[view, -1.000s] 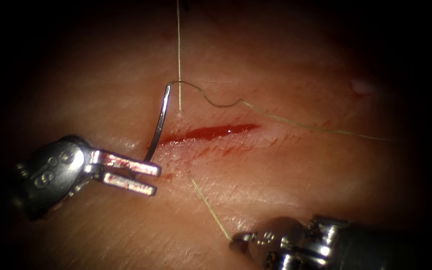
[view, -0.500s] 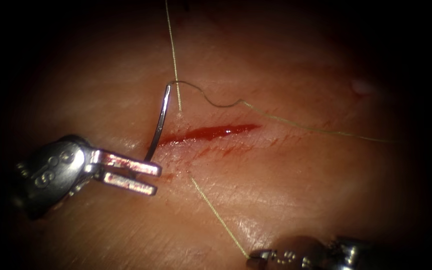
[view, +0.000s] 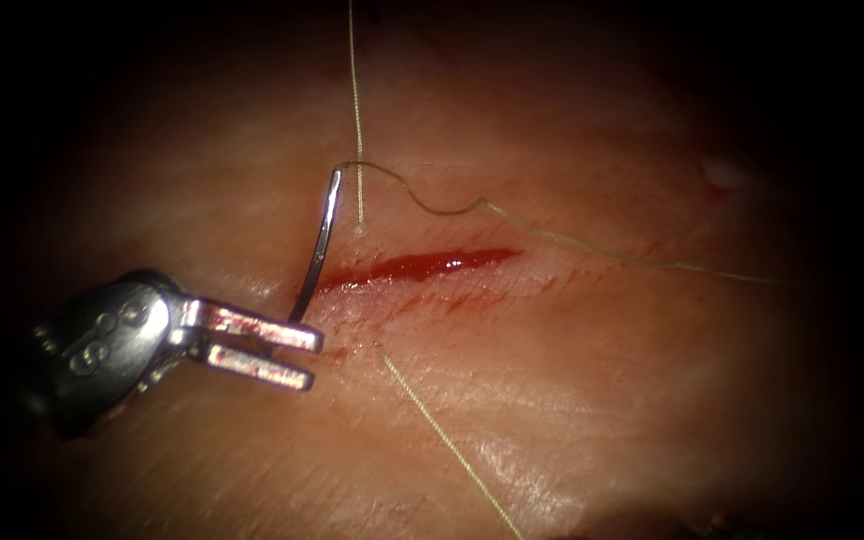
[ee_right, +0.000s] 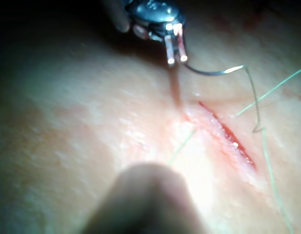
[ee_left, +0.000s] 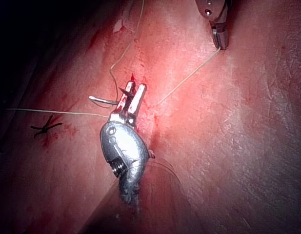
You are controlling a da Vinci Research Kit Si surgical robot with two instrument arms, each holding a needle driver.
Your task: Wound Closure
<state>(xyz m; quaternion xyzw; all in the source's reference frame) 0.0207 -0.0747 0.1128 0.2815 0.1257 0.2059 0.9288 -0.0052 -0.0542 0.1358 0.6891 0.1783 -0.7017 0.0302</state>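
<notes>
Needle: curved needle (view: 318, 245) stands at the left end of the cut (view: 482, 256); eye end up with the thread (view: 439, 432) leaving it, lower end down at the left tool. Whether its point sits in the tissue (view: 592, 400) can't be told.
Left tool: left tool (view: 297, 355) lies on the tissue left of the cut, jaws parted with a clear gap. The needle's lower end meets the upper jaw; it passes between the jaws, so it looks like the tool holds it.
Right tool: right tool (ee_left: 219, 43) sits well apart from the cut, jaws pressed together, pinching the thread at their tips.
Thread: one strand comes out of the tissue just below the cut's left end and runs straight to the bottom edge of the endoscope view, looks taut. Another strand loops from the needle's eye end off toward the right side of the tissue; a third goes up from beside the needle.
Cut: open, red fluid (view: 407, 266) along it, no stitch across it visible.
Step, judged: thread under tension while the needle waits at the left tool.
Doing it well: keep the pull in line with the strand, steady, no jerk, or the tissue at the exit point may tear. Left tool best holds the needle away from the point and the eye end. Watch the slack loop so it doesn't snag on the needle.
</notes>
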